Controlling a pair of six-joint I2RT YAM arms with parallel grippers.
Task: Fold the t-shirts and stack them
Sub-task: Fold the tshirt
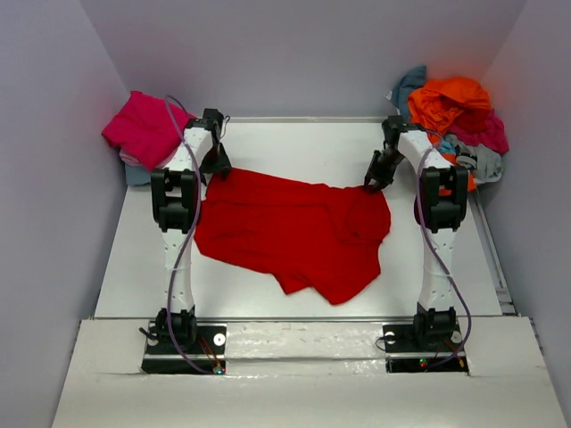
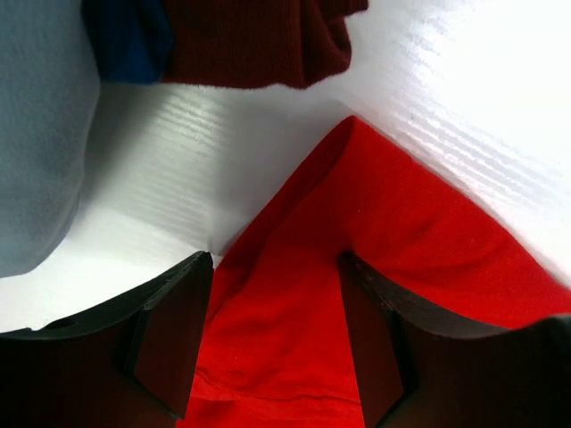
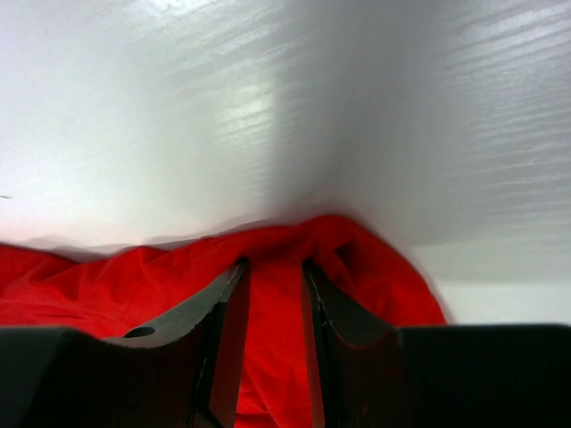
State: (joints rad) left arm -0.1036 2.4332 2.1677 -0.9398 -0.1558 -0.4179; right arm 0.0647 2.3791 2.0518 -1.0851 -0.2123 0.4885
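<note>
A bright red t-shirt (image 1: pixel 294 232) lies spread and rumpled in the middle of the white table (image 1: pixel 294 143). My left gripper (image 1: pixel 217 166) is at its far left corner. In the left wrist view the left gripper (image 2: pixel 275 267) is open, with the red t-shirt (image 2: pixel 294 321) lying flat between the fingers. My right gripper (image 1: pixel 375 178) is at the shirt's far right corner. In the right wrist view the right gripper (image 3: pixel 275 267) has its jaws close together on a bunched fold of the red t-shirt (image 3: pixel 375 267).
A magenta and grey-blue t-shirt pile (image 1: pixel 143 129) sits at the far left corner. In the left wrist view its maroon (image 2: pixel 259 40) and grey-blue (image 2: pixel 36 134) shirts show. A heap of orange, teal, magenta and grey t-shirts (image 1: pixel 455 111) fills the far right corner. Walls enclose the table.
</note>
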